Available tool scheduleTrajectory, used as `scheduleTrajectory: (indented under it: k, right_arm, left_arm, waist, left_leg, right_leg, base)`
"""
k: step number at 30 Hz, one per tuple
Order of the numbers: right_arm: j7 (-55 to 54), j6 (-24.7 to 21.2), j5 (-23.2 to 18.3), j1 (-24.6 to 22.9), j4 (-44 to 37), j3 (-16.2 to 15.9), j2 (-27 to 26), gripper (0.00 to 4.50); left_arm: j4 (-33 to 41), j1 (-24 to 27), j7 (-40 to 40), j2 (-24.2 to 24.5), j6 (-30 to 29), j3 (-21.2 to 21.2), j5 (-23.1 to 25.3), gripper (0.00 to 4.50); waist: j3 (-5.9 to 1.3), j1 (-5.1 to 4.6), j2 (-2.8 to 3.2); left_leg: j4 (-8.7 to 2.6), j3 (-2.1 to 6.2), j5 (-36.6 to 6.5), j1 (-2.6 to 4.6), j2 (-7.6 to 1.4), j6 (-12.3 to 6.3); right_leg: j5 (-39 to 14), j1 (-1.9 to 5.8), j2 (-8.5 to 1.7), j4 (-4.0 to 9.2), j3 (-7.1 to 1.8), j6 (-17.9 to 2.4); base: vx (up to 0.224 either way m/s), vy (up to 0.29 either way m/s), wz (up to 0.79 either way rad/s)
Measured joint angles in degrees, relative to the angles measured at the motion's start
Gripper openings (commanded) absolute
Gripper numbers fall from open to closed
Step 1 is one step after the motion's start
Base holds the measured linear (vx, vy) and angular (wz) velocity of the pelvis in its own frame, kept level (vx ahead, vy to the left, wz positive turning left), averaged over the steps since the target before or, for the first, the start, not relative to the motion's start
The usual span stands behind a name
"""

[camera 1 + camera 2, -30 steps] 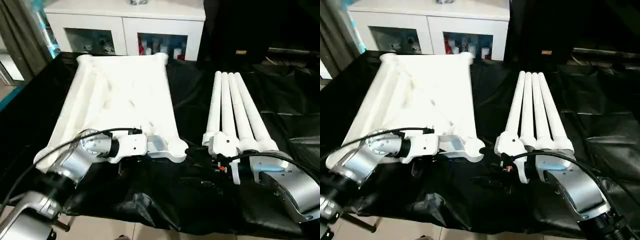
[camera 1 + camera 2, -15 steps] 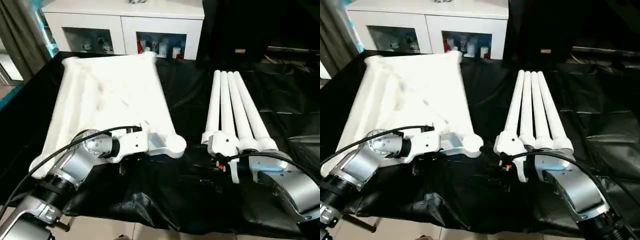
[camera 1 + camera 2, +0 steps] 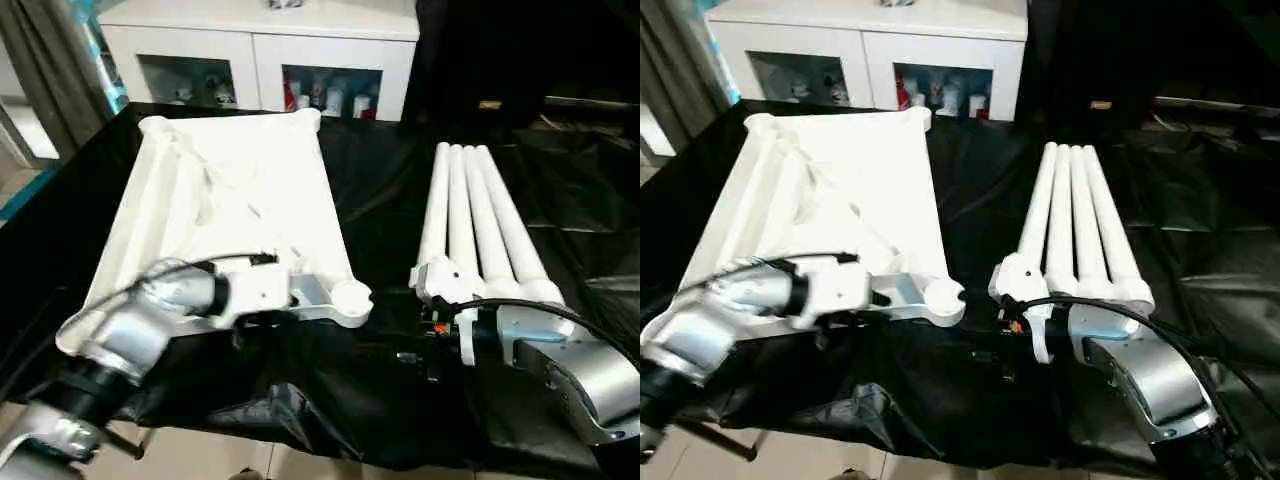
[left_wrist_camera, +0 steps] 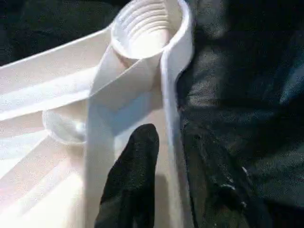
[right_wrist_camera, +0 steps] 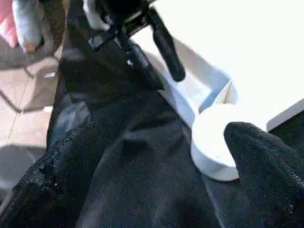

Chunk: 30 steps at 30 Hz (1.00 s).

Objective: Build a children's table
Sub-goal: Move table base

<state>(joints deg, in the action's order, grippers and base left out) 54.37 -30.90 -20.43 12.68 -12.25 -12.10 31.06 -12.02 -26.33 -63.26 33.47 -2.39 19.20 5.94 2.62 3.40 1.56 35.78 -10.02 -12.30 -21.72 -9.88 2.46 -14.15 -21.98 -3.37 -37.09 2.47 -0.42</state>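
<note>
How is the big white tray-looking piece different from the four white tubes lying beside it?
The tabletop is one broad, flat rectangle with a raised rim; the legs are four slim round tubes. The tabletop has a round socket at its corner; the legs widen toward the near end. Both are white and lie on the black cloth.

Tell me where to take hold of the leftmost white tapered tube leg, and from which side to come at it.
Grip the leftmost white tapered tube leg around its thick near end, just behind the collar that faces the robot. Come from above and from its free left side: it lies flat on the black cloth pressed against three more legs on its right, so only the top and left flank are open. The right hand sits right there.
</note>
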Motion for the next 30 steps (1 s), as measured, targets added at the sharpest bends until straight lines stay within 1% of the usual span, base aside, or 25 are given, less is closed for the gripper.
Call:
scheduleTrajectory:
  k: [3, 4, 6, 7, 9, 11, 13, 15, 16, 17, 18, 19, 21, 23, 25, 28, 30]
  right_arm:
    - [-5.48, 1.61, 1.53, 0.99, 0.39, 1.41, -3.48, 4.48]
    - [-8.55, 0.92, 2.08, 2.77, 1.97, 1.99, -5.55, 4.48]
    - [-12.78, -1.29, 1.87, 6.05, 4.57, 4.04, -8.03, 4.48]
    - [-15.31, -2.97, 1.02, 8.06, 5.95, 6.25, -9.77, 4.48]
    - [-20.46, -4.81, 1.37, 11.39, 8.78, 8.15, -12.3, 4.48]
    - [-24.33, -5.77, 2.4, 12.92, 10.57, 8.93, -13.28, 4.48]
    - [-30.32, -6.41, 4.6, 15.55, 15.25, 9.85, -16.07, 4.48]
    - [-36.37, -6.04, 6.47, 18.0, 19.16, 11.29, -18.71, 4.48]
    - [-39.34, -5.81, 7.33, 19.13, 20.6, 12.07, -19.46, 4.48]
    - [-41.83, -7.68, 8.77, 21.24, 22.67, 11.96, -19.77, 4.48]
    - [-44.21, -10.56, 10.27, 23.81, 24.91, 11.93, -19.74, 4.48]
    - [-46.77, -14.56, 11.64, 26.97, 27.2, 12.14, -19.76, 4.48]
    - [-48.63, -18.25, 11.81, 29.66, 29.07, 13.15, -20.12, 4.48]
    - [-49.37, -20.17, 11.36, 30.39, 30.42, 13.92, -20.73, 4.48]
    - [-51.29, -21.11, 10.97, 30.73, 33.99, 15.18, -22.06, 4.48]
    - [-54.15, -21.28, 10.93, 31.6, 38.77, 16.94, -22.95, 4.48]
    - [-55.27, -21.37, 11.04, 32.45, 40.26, 17.98, -23.23, 4.48]
  left_arm:
    - [0.68, -0.16, 1.24, -1.44, -2.57, -4.58, -4.4, 1.46]
    - [1.33, -0.47, 1.57, -1.87, -4.1, -6.21, -6.36, 1.46]
    - [2.27, -1.37, 2.36, -2.59, -5.75, -8.18, -8.45, 1.46]
    - [2.82, -1.59, 2.92, -2.83, -6.62, -9.66, -9.63, 1.46]
    - [3.4, -1.66, 4.07, -2.96, -7.97, -11.41, -10.85, 1.46]
    - [4.05, -1.55, 4.62, -3.15, -8.71, -11.81, -11.28, 1.46]
    - [4.66, -1.12, 4.9, -3.45, -9.73, -12.19, -11.64, 1.46]
    - [5.73, -0.52, 4.94, -3.69, -10.48, -12.21, -12.06, 1.46]
    - [6.54, -0.39, 4.96, -3.98, -11.0, -12.15, -12.46, 1.46]
    - [7.23, -0.09, 5.01, -3.88, -11.61, -12.26, -12.8, 1.46]
    - [8.04, 0.01, 4.99, -3.98, -12.36, -12.21, -13.2, 1.46]
    - [9.16, 0.12, 4.94, -4.13, -13.12, -12.16, -13.71, 1.46]
    - [10.3, 0.16, 4.89, -4.16, -14.14, -12.16, -14.52, 1.46]
    - [10.89, 0.16, 4.84, -4.1, -14.78, -12.16, -15.17, 1.46]
    - [11.28, 0.33, 4.59, -3.65, -15.35, -12.12, -15.25, 1.46]
    - [12.3, 1.0, 3.54, -3.3, -16.81, -11.82, -15.38, 1.46]
    - [12.73, 1.08, 3.07, -3.13, -17.58, -11.34, -15.71, 1.46]
  waist:
    - [-0.01, -0.2, -0.03]
    - [-0.01, -0.37, -0.03]
    - [0.0, -0.36, -0.04]
    - [-0.01, -0.35, -0.06]
    - [0.0, -0.42, -0.25]
    - [-0.03, -0.24, -0.43]
    - [0.06, -0.26, -0.6]
    - [0.18, -0.28, -0.78]
    - [0.3, -0.17, -1.0]
    - [0.35, -0.22, -1.08]
    - [0.41, -0.32, -1.17]
    - [0.45, -0.39, -1.27]
    - [0.41, -0.35, -1.4]
    - [0.4, -0.27, -1.41]
    - [0.41, -0.3, -1.42]
    - [0.42, -0.28, -1.41]
    - [0.42, -0.27, -1.41]
  left_leg:
    - [0.0, 0.0, 0.04, 0.03, -0.01, 0.08]
    - [0.0, 0.0, 0.07, 0.05, 0.0, 0.12]
    - [-0.01, -0.01, 0.18, 0.03, 0.0, 0.16]
    - [-0.01, -0.01, 0.21, 0.05, 0.0, 0.18]
    - [-0.04, -0.01, 0.26, 0.11, 0.0, 0.24]
    - [-0.09, -0.01, 0.26, 0.1, 0.0, 0.26]
    - [-0.11, -0.01, 0.3, 0.04, 0.0, 0.31]
    - [-0.12, -0.02, 0.32, 0.0, 0.0, 0.34]
    - [-0.13, -0.02, 0.32, -0.04, 0.0, 0.35]
    - [-0.14, -0.02, 0.33, -0.03, 0.0, 0.37]
    - [-0.14, -0.02, 0.36, -0.07, 0.0, 0.4]
    - [-0.14, -0.02, 0.54, -0.09, 0.01, 0.71]
    - [-0.21, -0.02, 0.54, -0.09, 0.01, 0.74]
    - [-0.24, -0.02, 0.55, -0.09, 0.01, 0.76]
    - [-0.24, -0.02, 0.58, -0.1, 0.01, 0.81]
    - [-0.24, -0.02, 0.64, -0.12, 0.01, 0.91]
    - [-0.24, -0.02, 0.68, -0.11, 0.0, 0.97]
  right_leg:
    - [0.09, 0.0, 0.01, -0.02, 0.0, -0.09]
    - [0.14, 0.0, 0.01, -0.03, 0.0, -0.14]
    - [0.23, 0.0, 0.01, -0.03, -0.01, -0.17]
    - [0.25, 0.01, 0.01, -0.03, 0.0, -0.18]
    - [0.27, 0.02, 0.02, -0.04, -0.01, -0.18]
    - [0.27, 0.02, 0.02, 0.0, 0.0, -0.17]
    - [0.27, -0.02, 0.02, 0.0, 0.0, -0.17]
    - [0.28, -0.07, 0.02, -0.01, 0.0, -0.17]
    - [0.28, -0.09, 0.02, 0.0, 0.01, -0.17]
    - [0.28, -0.1, 0.03, -0.02, 0.0, -0.16]
    - [0.3, -0.12, 0.04, -0.02, 0.0, -0.13]
    - [0.31, -0.13, 0.04, 0.0, 0.0, -0.12]
    - [0.31, -0.13, 0.04, 0.04, 0.0, -0.12]
    - [0.31, -0.13, 0.04, 0.06, 0.0, -0.11]
    - [0.31, -0.15, 0.04, 0.05, 0.0, -0.11]
    - [0.34, -0.17, 0.04, 0.04, -0.01, -0.06]
    - [0.36, -0.18, 0.04, 0.01, 0.0, -0.04]
  base:
    - [0.0, 0.0, 0.0]
    - [0.0, 0.0, 0.0]
    - [0.0, 0.0, 0.0]
    - [0.0, 0.0, 0.0]
    - [0.0, 0.0, 0.0]
    - [0.0, 0.0, 0.0]
    - [0.0, 0.0, 0.0]
    - [0.0, 0.0, 0.0]
    - [0.0, 0.0, 0.0]
    - [0.0, 0.0, 0.0]
    - [0.0, 0.0, 0.0]
    - [0.0, 0.0, 0.0]
    - [0.0, 0.0, 0.0]
    - [0.0, 0.0, 0.0]
    - [0.0, 0.0, 0.0]
    - [0.0, 0.0, 0.0]
    - [0.0, 0.0, 0.0]
